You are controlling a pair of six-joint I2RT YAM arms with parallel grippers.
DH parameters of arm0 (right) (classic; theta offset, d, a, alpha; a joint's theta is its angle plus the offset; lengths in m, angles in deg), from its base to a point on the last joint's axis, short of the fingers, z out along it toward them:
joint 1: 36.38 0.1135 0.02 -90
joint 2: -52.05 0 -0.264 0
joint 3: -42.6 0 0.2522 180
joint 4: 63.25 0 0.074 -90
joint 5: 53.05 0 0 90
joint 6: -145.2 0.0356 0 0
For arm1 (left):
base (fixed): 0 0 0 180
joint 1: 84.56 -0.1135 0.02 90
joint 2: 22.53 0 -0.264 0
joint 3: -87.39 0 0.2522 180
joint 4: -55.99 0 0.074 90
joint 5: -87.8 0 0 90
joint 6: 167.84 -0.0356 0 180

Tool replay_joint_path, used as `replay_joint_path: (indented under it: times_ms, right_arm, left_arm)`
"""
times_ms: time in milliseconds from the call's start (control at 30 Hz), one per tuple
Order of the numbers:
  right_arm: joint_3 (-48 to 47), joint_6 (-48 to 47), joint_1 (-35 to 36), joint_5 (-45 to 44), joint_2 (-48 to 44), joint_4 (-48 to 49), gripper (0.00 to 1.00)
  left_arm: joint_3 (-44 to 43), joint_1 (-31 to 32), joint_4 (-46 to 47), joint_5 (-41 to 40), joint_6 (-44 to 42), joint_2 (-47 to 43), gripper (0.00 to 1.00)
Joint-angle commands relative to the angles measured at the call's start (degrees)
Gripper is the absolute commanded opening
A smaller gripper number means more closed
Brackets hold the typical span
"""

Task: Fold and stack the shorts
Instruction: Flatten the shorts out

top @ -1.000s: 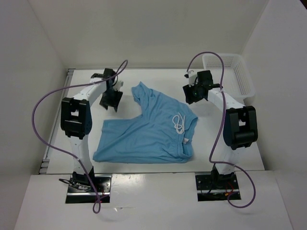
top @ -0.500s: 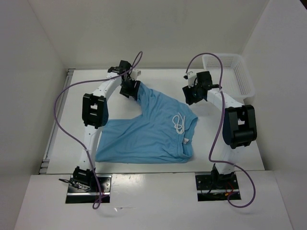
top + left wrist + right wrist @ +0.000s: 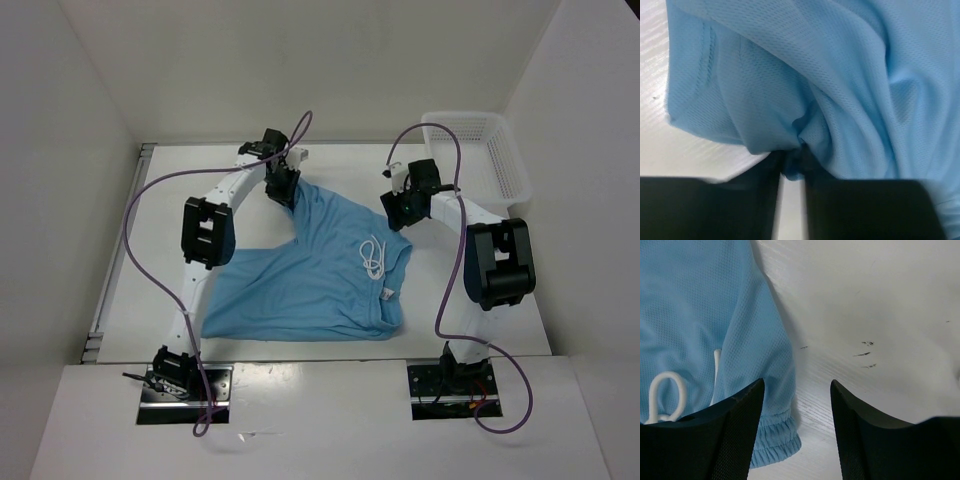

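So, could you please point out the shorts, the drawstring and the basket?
shorts (image 3: 300,280), top view, on the flat middle of the fabric.
drawstring (image 3: 373,257), top view, on its white loops.
basket (image 3: 515,165), top view, on its right wall.

A white mesh basket stands at the white table's far right corner, beside the wall.

You are looking at shorts of soft, matt, fine-mesh knit cloth, with a smooth white cord. The table is showing white, matt and faintly grained, with dark scuffs. The fingers of the right gripper are appearing black, matt and finely stippled; the basket is looking like white plastic lattice.
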Motion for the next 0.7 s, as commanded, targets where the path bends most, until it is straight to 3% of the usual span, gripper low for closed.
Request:
replay_joint_path:
  times_ms: [0,133,267,333,400,467,567,667]
  right_arm:
    - [-0.05,-1.04,0.39,-1.91,0.67,2.86,0.61]
    - [-0.05,-2.17,0.39,-0.08,1.72,0.85,0.62]
    - [1.44,-6.91,1.09,4.41,1.72,-2.41,0.62]
    - [2.49,-7.72,3.19,4.41,1.72,-3.11,0.54]
    - [3.2,-8.33,3.81,3.54,1.72,-2.5,0.52]
    - [3.2,-7.8,4.34,3.54,2.25,-1.88,0.53]
    - [1.01,-7.8,4.34,3.01,2.78,-1.88,0.56]
    - [-1.45,-9.29,4.34,2.48,2.26,-2.59,0.57]
  left_arm:
    - [1.66,0.36,-0.66,-1.53,-0.23,1.67,0.16]
    - [7.63,-1.74,-0.66,-3.56,-0.23,-3.15,0.01]
    - [18.43,-3.33,-0.66,-8.47,-0.23,-14.38,0.0]
    - [25.53,-3.33,-0.66,-12.59,-0.23,-18.0,0.0]
    - [29.77,-3.33,-0.66,-14.63,-0.23,-22.58,0.0]
    - [35.05,-2.72,-0.66,-17.0,-0.23,-25.56,0.05]
    - [40.14,-2.71,-0.66,-18.41,-0.23,-27.85,0.32]
    - [40.78,-4.63,-1.27,-15.62,-0.23,-29.97,0.47]
